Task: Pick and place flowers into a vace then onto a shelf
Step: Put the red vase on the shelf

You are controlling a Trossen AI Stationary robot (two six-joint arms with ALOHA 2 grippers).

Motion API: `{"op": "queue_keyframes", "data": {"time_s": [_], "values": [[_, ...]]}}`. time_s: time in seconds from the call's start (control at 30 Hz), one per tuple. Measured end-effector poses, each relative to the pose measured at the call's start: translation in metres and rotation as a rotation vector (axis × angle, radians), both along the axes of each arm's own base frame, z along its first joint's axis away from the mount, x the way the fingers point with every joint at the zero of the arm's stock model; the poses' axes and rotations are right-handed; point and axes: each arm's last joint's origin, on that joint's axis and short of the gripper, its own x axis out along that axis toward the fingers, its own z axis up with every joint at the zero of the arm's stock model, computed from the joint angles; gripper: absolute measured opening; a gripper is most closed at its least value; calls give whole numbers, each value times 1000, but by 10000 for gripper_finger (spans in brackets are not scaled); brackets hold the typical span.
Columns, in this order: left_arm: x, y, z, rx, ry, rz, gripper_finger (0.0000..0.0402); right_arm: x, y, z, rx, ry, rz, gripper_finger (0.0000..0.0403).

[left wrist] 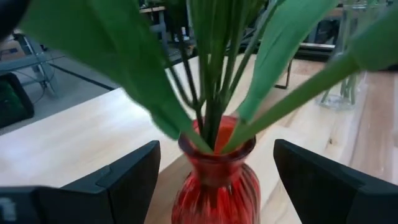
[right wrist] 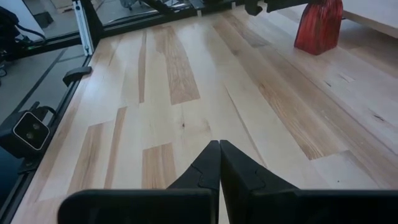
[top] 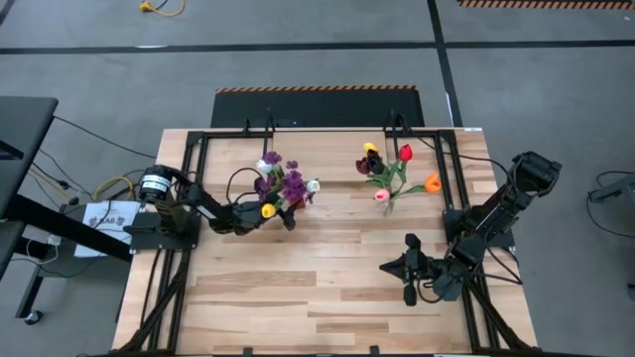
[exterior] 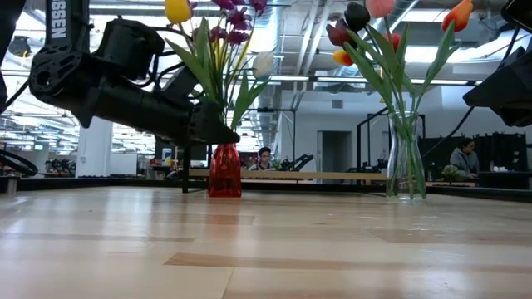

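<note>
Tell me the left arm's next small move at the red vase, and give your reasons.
Probably close the left tool on the red vase. Its fingers stand open on either side of the vase's neck without visibly touching it, and the flowers already stand inside. The right tool waits shut above bare table, away from the vase.

Two vases of flowers near table's (top: 327,297) far edge: one (top: 289,220) left of centre, other (top: 387,205) right, well apart.
</note>
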Motion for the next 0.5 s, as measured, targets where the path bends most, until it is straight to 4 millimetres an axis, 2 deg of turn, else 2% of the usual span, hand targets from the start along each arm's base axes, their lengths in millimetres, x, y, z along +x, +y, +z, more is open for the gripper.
{"op": "queue_keyframes", "data": {"time_s": [0.33,0.5], "values": [[9,0,1,18,52,9,301,0,0,0,1,0,-1,0],[8,0,0,20,54,18,270,0,0,0,2,0,-1,0]]}}
